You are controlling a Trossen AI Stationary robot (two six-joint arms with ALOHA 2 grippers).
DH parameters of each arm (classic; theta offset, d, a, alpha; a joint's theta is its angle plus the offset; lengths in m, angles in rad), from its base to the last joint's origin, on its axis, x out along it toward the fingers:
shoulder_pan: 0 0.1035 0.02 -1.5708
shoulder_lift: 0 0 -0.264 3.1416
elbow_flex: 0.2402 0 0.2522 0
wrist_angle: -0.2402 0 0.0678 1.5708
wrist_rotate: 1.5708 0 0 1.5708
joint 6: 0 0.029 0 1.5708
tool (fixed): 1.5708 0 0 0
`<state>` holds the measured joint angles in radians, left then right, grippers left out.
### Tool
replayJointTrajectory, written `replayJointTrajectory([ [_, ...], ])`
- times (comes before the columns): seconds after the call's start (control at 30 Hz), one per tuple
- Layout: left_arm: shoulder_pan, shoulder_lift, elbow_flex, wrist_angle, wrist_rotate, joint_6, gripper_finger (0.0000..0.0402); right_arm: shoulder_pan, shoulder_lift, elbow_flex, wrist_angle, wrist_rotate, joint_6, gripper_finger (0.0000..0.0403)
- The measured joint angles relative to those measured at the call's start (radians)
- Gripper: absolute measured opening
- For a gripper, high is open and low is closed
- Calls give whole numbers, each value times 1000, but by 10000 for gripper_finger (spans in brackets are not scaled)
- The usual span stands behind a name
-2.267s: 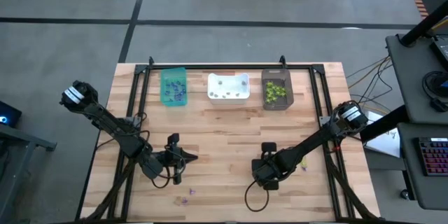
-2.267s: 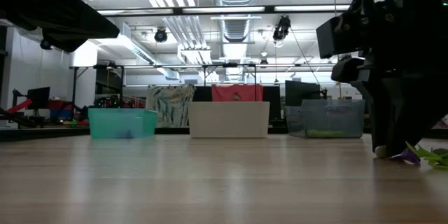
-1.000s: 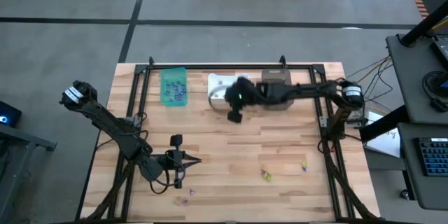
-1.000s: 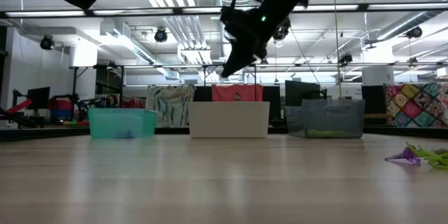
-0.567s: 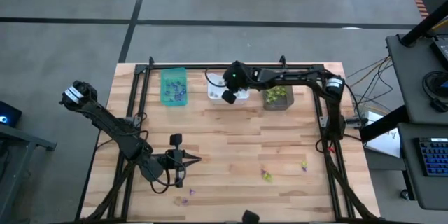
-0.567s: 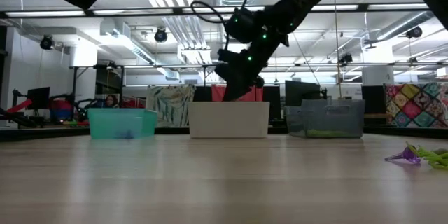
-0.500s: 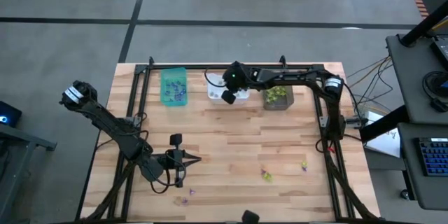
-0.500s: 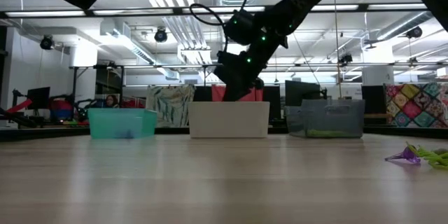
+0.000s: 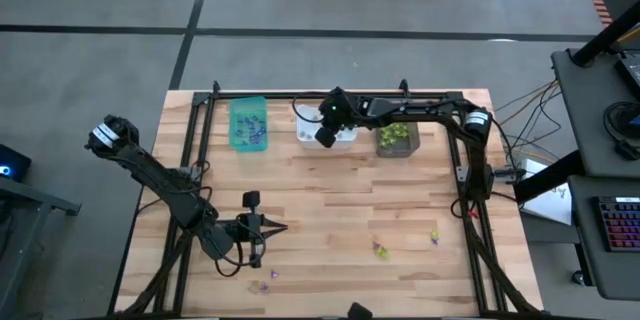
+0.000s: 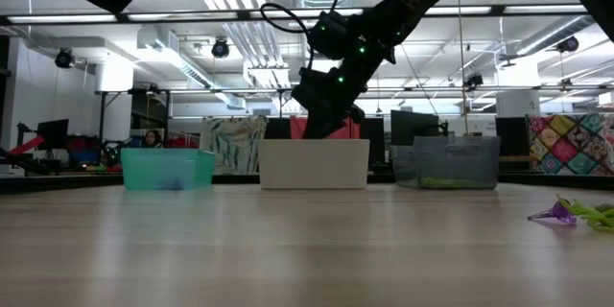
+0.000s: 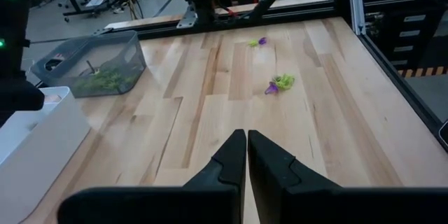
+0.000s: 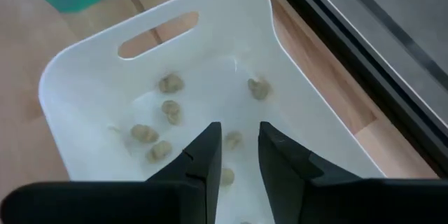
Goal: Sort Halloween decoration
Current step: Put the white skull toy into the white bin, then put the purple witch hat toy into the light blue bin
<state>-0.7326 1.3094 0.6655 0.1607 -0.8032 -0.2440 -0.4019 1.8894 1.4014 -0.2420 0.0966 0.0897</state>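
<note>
Right gripper [image 12: 234,155] hangs over the white bin [image 12: 294,77], jaws parted and empty, so it's a drop-off, trinkets [image 9: 381,251] on the desk next; left gripper [image 11: 246,155] waits closed.

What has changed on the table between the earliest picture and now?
The right claw rose from the front of the table and swung back over the white bin, where it now stands open above pale trinkets. The left claw stayed shut near the front; all bins stayed put.
</note>
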Motion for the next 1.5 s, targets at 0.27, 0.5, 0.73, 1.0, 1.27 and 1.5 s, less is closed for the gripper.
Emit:
replayJointTrajectory([
  [0.27, -2, 0, 10, -1, 40, -32, 0, 27, -60, 0, -49, 0, 8, 89],
  [0.5, -4, 0, 10, -8, 282, -149, 0, 136, -190, 0, -165, 0, -14, 81],
  [0.73, -14, 42, 11, -13, 374, -353, 0, 325, -333, -8, -315, 13, -15, 78],
  [1.0, -30, 135, 39, -39, 433, -527, 38, 571, -435, -16, -447, 106, 68, 73],
  [1.27, -47, 282, 230, -375, 495, -625, 110, 742, -450, -18, -488, 167, 121, 70],
  [1.5, -81, 435, 426, -680, 483, -628, 153, 794, -448, -23, -487, 167, 147, 75],
])
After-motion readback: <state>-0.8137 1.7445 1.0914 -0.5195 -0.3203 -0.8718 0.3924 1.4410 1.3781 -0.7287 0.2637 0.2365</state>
